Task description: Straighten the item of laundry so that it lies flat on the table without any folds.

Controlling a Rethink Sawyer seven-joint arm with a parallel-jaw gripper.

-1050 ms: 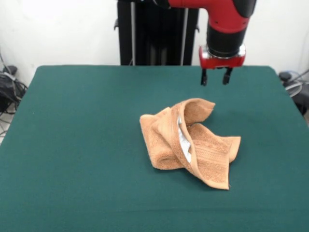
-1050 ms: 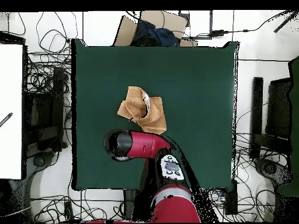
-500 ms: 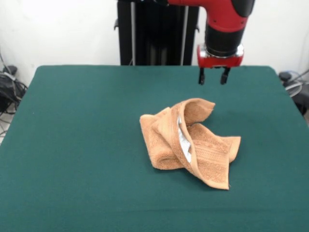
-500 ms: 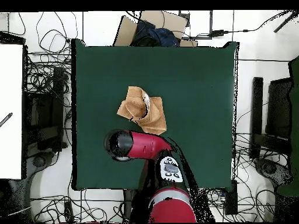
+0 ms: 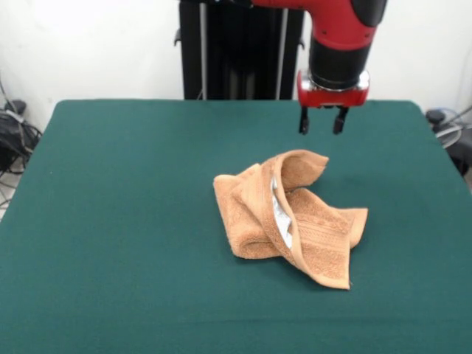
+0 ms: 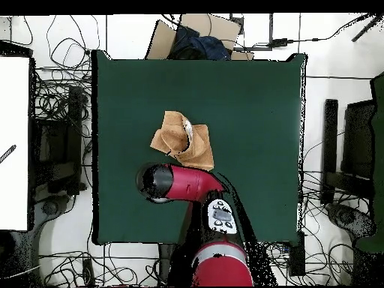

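Green table [image 5: 110,221] w/ crumpled towel [image 5: 287,217] mid-surface, cables [image 6: 52,97] on floor around; gripper [image 5: 320,130] open above.

**Item count, as I see it**

I count one towel [image 5: 289,220], one white label [image 5: 281,214] on it, one table [image 5: 118,221], one arm with one gripper [image 5: 319,125] showing two fingers [image 5: 303,124], one cardboard box [image 6: 196,31].
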